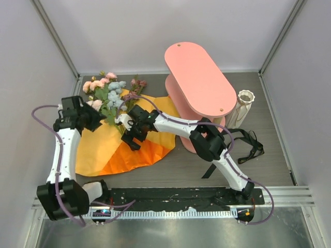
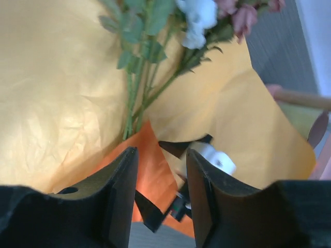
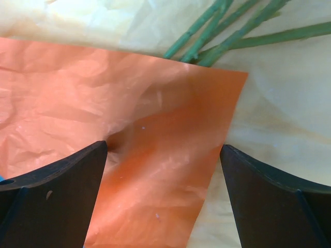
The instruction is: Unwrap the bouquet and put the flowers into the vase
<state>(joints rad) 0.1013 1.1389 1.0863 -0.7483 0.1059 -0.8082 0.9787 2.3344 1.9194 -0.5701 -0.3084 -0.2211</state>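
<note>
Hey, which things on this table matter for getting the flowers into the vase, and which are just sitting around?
Part of the job:
flowers
orange wrapping paper
vase

Just lying about:
pink shelf
black ribbon, already off

One bunch of flowers (image 1: 109,95), its blooms too crowded to count; one spread sheet of orange paper (image 1: 135,155); one cream vase (image 1: 243,103); one pink shelf (image 1: 199,77); one black ribbon (image 1: 252,147); two arms, the left arm (image 1: 61,150) and the right arm (image 1: 176,124)
</note>
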